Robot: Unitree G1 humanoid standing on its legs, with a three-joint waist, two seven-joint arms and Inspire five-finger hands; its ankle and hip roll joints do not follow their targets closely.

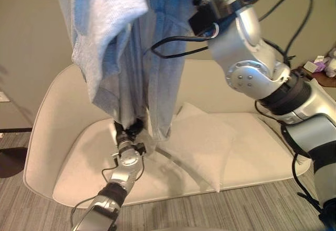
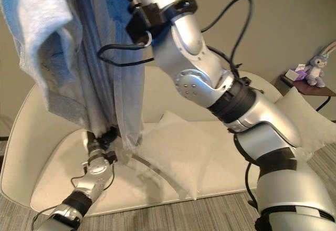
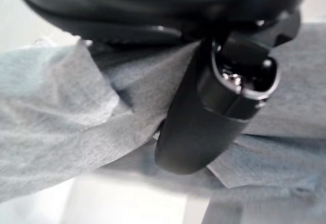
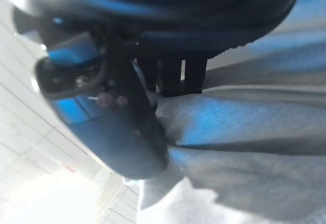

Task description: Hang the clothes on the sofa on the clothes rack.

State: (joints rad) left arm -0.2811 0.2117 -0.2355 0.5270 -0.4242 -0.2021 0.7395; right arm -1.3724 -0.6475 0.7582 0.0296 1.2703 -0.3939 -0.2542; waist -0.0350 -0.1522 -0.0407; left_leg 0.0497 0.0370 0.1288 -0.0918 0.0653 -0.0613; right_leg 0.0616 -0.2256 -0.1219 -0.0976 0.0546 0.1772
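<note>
Over the pale sofa (image 1: 63, 136) a grey garment (image 1: 121, 47) hangs lifted, its lower hem pinched by the left hand (image 3: 204, 127), whose thumb presses into the cloth. Higher up, the right hand (image 4: 127, 117) has its fingers curled into a bunched fold. Both should keep firm hold and carry it clear of the white pillow (image 1: 205, 142).

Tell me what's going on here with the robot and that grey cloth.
The robot holds a grey garment up in front of a cream sofa. Its right hand, raised high, is curled into the cloth near the top, and its left hand pinches the lower edge just above the seat. The garment hangs between them, clear of the sofa. A white cushion lies on the seat.
</note>
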